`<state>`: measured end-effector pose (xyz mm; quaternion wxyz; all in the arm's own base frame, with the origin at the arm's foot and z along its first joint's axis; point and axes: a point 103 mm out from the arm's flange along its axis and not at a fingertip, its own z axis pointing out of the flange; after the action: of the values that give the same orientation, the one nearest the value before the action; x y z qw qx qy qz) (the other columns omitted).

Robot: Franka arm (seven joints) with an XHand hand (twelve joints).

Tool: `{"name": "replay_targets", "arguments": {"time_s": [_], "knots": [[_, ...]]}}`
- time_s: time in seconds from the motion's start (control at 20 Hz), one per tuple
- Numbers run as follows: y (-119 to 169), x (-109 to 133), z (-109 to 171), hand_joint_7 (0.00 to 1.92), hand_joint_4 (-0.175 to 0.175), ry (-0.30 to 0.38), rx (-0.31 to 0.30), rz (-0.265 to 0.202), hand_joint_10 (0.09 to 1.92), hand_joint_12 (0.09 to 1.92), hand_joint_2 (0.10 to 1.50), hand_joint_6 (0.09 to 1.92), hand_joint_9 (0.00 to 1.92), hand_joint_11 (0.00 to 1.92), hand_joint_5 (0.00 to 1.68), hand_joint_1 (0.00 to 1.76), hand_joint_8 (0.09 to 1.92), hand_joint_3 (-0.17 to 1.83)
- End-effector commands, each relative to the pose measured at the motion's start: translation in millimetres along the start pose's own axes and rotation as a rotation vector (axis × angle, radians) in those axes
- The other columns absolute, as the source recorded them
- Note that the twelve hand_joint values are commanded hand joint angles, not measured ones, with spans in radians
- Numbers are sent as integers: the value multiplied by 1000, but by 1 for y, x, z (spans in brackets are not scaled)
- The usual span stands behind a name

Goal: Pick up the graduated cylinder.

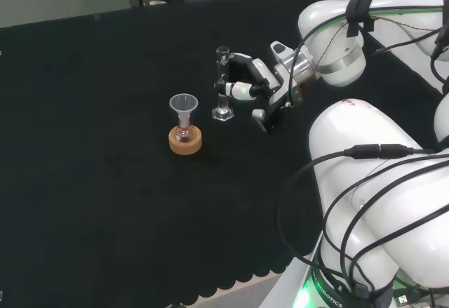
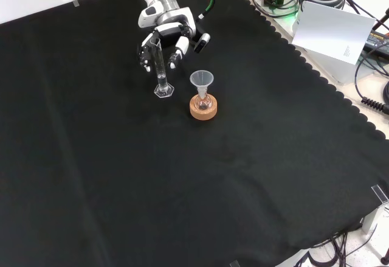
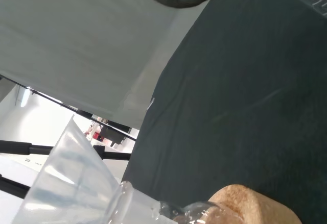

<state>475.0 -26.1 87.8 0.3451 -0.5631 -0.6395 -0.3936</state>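
Black cloth point(image 1: 105, 203) covered the bench. The graduated cylinder point(image 1: 222, 87) stood upright on its clear hexagonal foot, just right of a funnel point(image 1: 183, 104) seated in a small flask point(image 1: 184, 134) on a cork ring point(image 1: 185, 141) in the head view. The hand point(image 1: 245, 80) had its fingers point(image 2: 146, 53) curled round the cylinder's upper part; the foot appeared to rest on the cloth

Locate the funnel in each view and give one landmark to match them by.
Head view: funnel left of centre, left of the graduated cylinder.
Front view: funnel upper centre, right of the cylinder.
Wrist view: funnel close and large.
Shared landmark: cork ring beneath it.
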Motion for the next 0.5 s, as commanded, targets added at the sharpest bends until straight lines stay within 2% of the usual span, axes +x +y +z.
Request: {"name": "replay_targets", "arguments": {"time_s": [0.05, 0.5], "knots": [[0, 0, 2, 550, -28, 6, 3, -5, 550, 1285, 959, 801, 779, 481, 602, 1179, 709, -175], [2, -1, 11, 589, -7, 15, 9, -3, 556, 1278, 974, 830, 823, 516, 669, 1181, 719, -175]]}}
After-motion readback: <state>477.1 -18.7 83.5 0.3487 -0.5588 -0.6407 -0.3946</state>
